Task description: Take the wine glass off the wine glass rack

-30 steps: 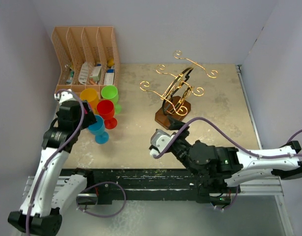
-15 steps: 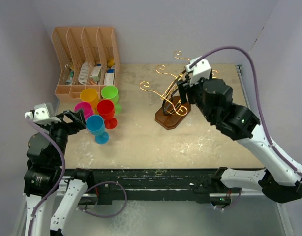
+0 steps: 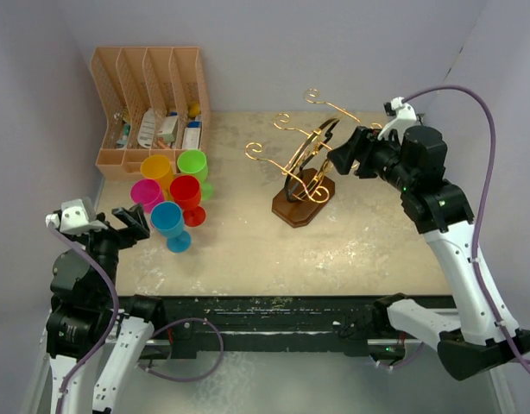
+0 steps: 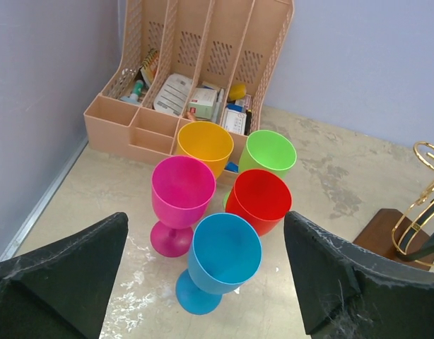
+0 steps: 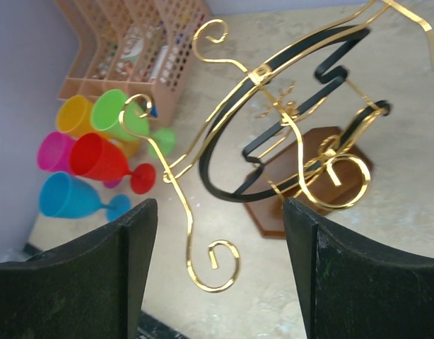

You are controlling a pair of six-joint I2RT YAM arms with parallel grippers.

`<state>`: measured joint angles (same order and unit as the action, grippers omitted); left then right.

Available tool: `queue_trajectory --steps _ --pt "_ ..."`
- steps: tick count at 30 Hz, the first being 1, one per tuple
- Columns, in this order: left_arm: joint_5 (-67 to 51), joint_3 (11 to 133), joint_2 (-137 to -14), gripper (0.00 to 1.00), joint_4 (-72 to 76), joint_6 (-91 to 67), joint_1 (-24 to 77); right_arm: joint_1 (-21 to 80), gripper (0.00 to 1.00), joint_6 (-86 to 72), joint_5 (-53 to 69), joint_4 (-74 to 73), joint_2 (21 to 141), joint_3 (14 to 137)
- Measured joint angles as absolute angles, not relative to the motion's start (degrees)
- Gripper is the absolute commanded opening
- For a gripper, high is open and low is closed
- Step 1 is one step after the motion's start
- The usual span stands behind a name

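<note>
1. The wine glass rack [image 3: 305, 177] stands on its dark wooden base, right of the table's centre. I see no glass hanging on its gold arms, in the top view or the right wrist view.
2. Five glasses stand upright on the table [image 3: 377, 241] in a tight cluster just in front of the tan organizer [image 3: 148, 86], well apart from the rack: blue glass [image 3: 168, 221], red glass [image 3: 186, 191], pink glass [image 3: 146, 194], orange glass [image 3: 156, 166], green glass [image 3: 192, 163].
3. The right gripper [image 3: 341, 158] hovers just beside the rack's right side, fingers spread wide, nothing between them.
4. The left gripper [image 3: 134, 221] sits near the blue glass, facing the cluster, also spread and empty.
5. My call: the removal looks done, since nothing is left on the rack. I can't tell which of the five is the task's glass.
</note>
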<state>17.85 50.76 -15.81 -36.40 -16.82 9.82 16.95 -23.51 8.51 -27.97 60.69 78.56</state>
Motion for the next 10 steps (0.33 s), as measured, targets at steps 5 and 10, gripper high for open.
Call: queue_trajectory --steps 5,10 --pt "19.1 50.8 -14.9 0.97 -37.4 -16.9 9.8 17.0 0.88 -28.4 9.8 -26.5 57.9 76.8" --pt "19.3 50.8 -14.9 0.98 -37.6 -16.9 9.8 17.0 0.87 -29.2 8.3 -26.2 53.3 76.8"
